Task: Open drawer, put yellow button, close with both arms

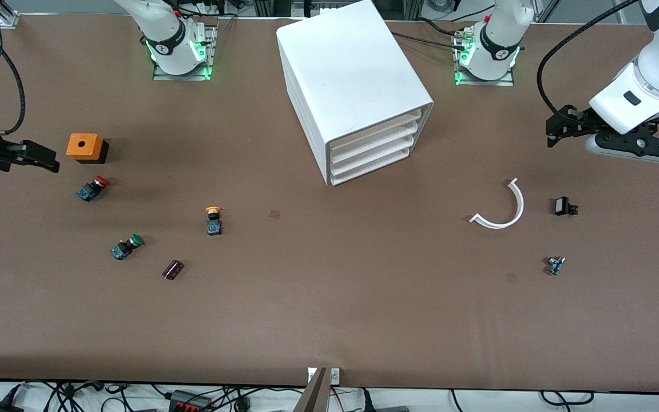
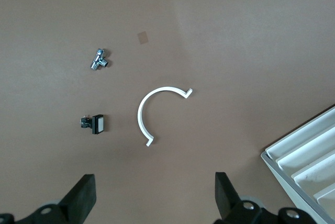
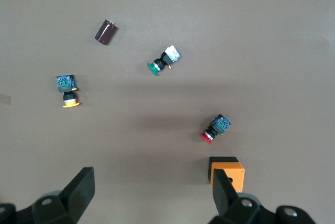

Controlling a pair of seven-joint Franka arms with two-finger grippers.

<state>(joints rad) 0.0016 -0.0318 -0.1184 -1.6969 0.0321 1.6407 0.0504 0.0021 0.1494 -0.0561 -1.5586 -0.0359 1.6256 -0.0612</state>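
1. The right gripper (image 1: 49,160) hangs over the tabletop's right-arm end, fingers (image 3: 81,190) spread wide with nothing between them, just beside the orange box (image 1: 86,147).
2. A red-capped button (image 1: 92,188) lies on its side just nearer the front camera than the orange box; a green-capped button (image 1: 126,246) lies on its side nearer the front edge, with a dark purple cylinder (image 1: 173,269) beside it.
3. The yellow button (image 1: 213,220) lies on the bare tabletop between those parts and the cabinet, well apart from each. Its long axis runs from front edge to base edge, the yellow cap toward the robots' bases, the black-and-blue body toward the front camera.
4. The white cabinet (image 1: 352,86) stands mid-table near the base edge, turned askew; the drawer (image 1: 378,133), uppermost of four, sits pushed in.
5. A white curved strip (image 1: 501,209), a small black part (image 1: 563,206) and a small metal fitting (image 1: 556,265) lie toward the left-arm end.
6. The left gripper (image 1: 552,133) hangs over that end, fingers (image 2: 84,195) spread and empty.
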